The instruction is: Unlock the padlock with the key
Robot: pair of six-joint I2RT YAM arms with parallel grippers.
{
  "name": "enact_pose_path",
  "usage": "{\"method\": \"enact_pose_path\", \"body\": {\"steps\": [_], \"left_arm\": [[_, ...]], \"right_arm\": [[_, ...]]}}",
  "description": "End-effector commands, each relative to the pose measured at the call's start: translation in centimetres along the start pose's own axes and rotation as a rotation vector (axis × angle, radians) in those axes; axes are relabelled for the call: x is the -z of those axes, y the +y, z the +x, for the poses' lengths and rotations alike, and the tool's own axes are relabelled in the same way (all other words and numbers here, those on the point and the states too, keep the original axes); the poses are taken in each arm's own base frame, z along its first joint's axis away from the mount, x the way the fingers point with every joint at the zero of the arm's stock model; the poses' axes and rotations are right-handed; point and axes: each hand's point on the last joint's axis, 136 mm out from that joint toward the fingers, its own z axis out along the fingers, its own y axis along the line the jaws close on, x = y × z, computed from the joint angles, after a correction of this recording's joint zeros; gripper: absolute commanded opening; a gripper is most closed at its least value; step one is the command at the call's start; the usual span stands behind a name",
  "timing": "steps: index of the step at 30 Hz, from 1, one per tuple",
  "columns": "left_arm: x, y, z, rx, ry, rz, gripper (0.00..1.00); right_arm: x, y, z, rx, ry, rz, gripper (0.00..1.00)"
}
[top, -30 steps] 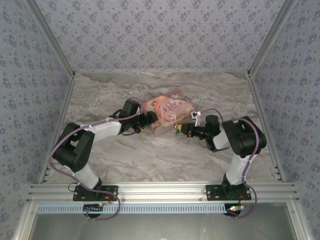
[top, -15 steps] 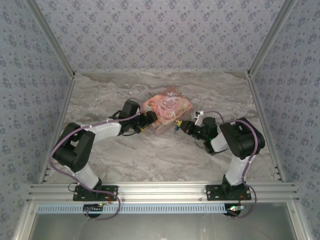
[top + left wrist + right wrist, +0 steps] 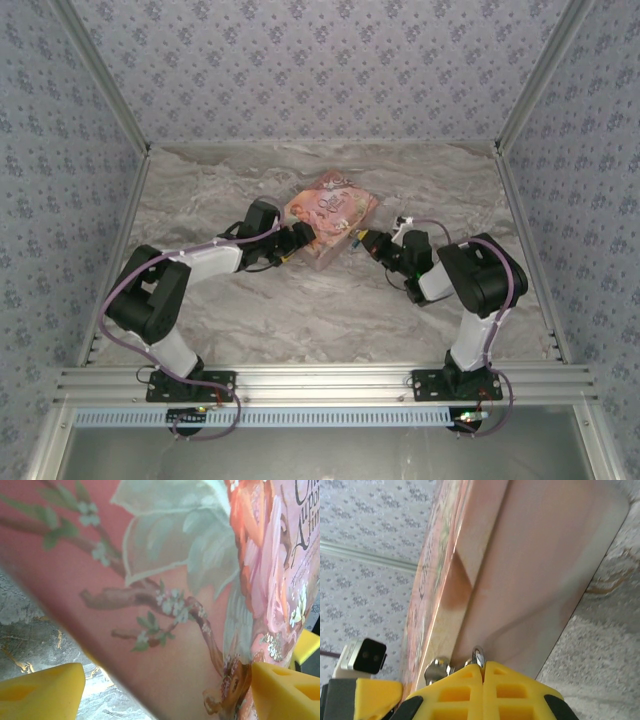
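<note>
- Box (image 3: 330,212) sits in the middle of the table (image 3: 300,320) in the overhead view. The left gripper (image 3: 303,238) is at its left corner and the right gripper (image 3: 362,240) at its near-right edge, so one arm can brace while the other works. The padlock is too small to pick out; I judge it hangs at that near-right edge.
- Left wrist view: the yellow fingers (image 3: 40,692) stand spread wide with the box corner between them, apparently clamping it.
- Right wrist view: the fingers are pressed together on a small metal loop (image 3: 478,655), beside a round stud (image 3: 437,667) on the box edge. Whether the loop is the key or the shackle, I cannot tell.
</note>
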Motion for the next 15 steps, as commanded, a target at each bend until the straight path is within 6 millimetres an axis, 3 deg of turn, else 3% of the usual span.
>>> {"method": "enact_pose_path", "body": {"steps": [1, 9, 15], "left_arm": [[-0.1, 6.3, 2.5, 0.065, 0.07, -0.207, 0.85], [0.8, 7.7, 1.0, 0.086, 0.043, -0.228, 0.85], [1.8, 7.9, -1.6, 0.088, 0.018, -0.216, 0.86]], "right_arm": [[-0.3, 0.4, -2.3, 0.017, -0.101, -0.007, 0.0], [2.2, 0.7, -2.0, 0.152, -0.071, 0.041, 0.0], [4.8, 2.6, 0.9, 0.326, 0.148, 0.142, 0.0]]}}
